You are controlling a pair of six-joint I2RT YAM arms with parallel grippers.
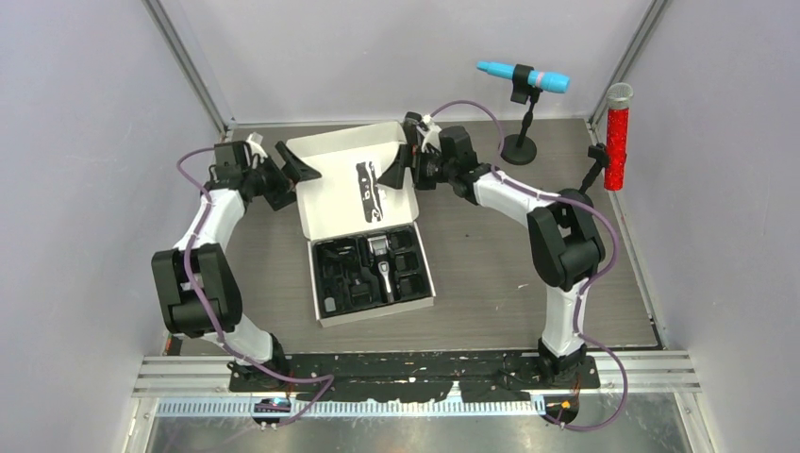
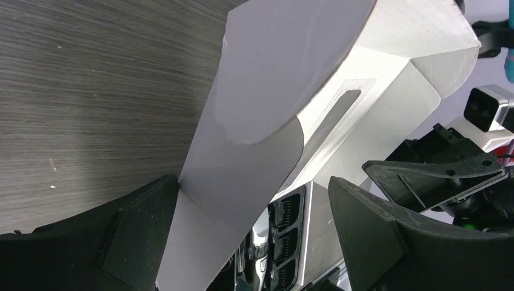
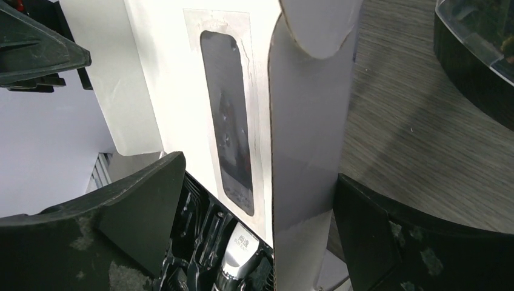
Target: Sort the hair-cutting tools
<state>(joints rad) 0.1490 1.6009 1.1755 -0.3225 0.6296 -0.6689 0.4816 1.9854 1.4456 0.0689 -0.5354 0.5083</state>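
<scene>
A white box sits mid-table with its lid (image 1: 354, 179) folded open toward the back. Its black tray (image 1: 330, 307) holds the black-and-silver clipper (image 1: 382, 264) and comb guards (image 1: 410, 264). The other small parts are too dark to tell apart. My left gripper (image 1: 294, 177) is open at the lid's left edge. In the left wrist view (image 2: 254, 236) the side flap (image 2: 242, 151) stands between the fingers and touches the left finger (image 2: 139, 236). My right gripper (image 1: 408, 170) is open at the lid's right edge. In the right wrist view (image 3: 260, 236) it straddles the right flap (image 3: 303, 151) above the clipper head (image 3: 242, 254).
A blue microphone (image 1: 524, 77) on a stand with a round black base (image 1: 519, 149) stands at the back right. The base also shows in the right wrist view (image 3: 479, 60). A red microphone (image 1: 618, 142) stands by the right wall. Walls enclose the table on three sides.
</scene>
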